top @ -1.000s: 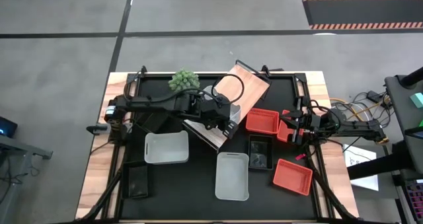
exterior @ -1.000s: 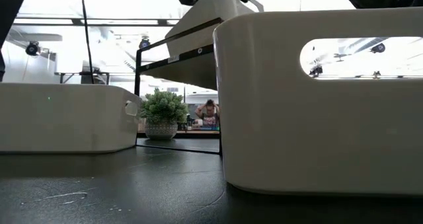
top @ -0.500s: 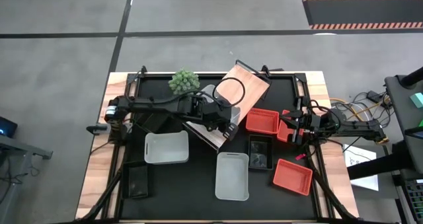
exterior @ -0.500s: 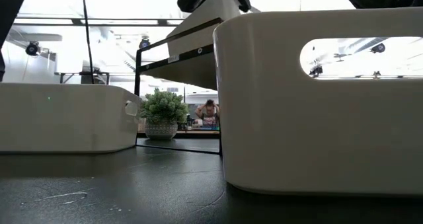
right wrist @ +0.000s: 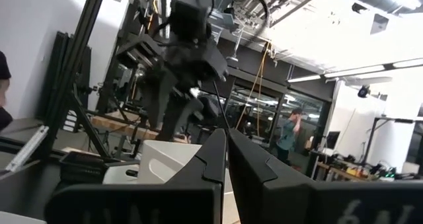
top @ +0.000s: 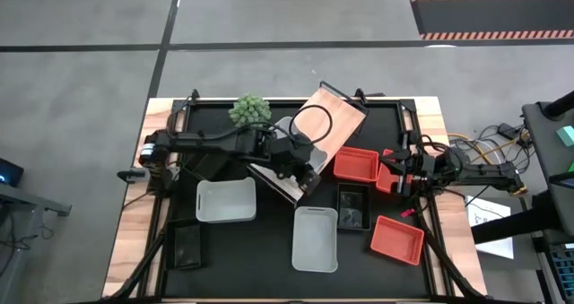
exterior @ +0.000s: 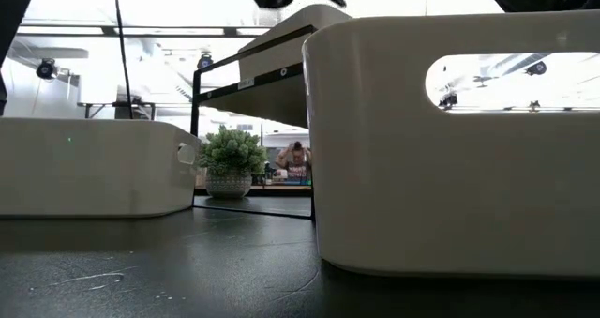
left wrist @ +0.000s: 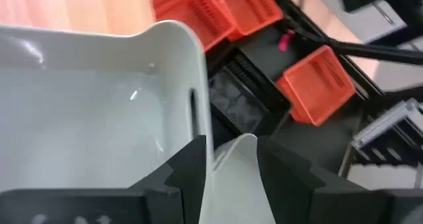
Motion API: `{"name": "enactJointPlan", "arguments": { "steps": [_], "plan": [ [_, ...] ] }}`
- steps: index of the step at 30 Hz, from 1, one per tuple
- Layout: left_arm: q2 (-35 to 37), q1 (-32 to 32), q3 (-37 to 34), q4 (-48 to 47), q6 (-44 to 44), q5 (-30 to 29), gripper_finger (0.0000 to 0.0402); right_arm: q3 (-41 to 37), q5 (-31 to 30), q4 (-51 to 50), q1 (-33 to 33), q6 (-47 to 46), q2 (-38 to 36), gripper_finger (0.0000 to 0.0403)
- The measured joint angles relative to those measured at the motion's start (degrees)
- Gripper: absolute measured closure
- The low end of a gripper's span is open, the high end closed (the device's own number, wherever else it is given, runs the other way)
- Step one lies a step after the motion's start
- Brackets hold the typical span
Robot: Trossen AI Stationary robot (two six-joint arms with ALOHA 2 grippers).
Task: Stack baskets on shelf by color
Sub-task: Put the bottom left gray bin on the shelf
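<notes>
Colour rundown: the worktop is showing black in the middle with light wood strips down both sides. Three white baskets are looking pale, three orange-red baskets are popping hard, and the black baskets are almost blending in; slatted sides showing on the orange ones up close. The shelf is looking light wood with a black frame. The plant is glowing green. Both arms are looking dark, fingers black too.
</notes>
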State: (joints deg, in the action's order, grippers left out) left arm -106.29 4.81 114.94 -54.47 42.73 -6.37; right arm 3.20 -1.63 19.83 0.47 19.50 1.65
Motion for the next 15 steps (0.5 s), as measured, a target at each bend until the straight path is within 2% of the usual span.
{"name": "enactJointPlan", "arguments": {
  "steps": [5, 10, 15],
  "plan": [
    [3.28, 2.82, -0.36, 0.34, -9.95, -1.70, 0.0281, 0.04, -0.01, 0.02, 0.00, -2.75, 0.00, 0.0394],
    [5.72, 7.65, -2.13, 2.45, -27.97, -7.86, 0.0281, 1.51, 0.03, 0.43, 0.00, -6.41, 0.14, 0.0394],
    [8.22, 11.82, -8.76, 6.65, -41.97, -9.23, 0.0281, 2.27, 0.60, 2.94, 0.03, -8.67, 0.83, 0.0394]
  ]
}}
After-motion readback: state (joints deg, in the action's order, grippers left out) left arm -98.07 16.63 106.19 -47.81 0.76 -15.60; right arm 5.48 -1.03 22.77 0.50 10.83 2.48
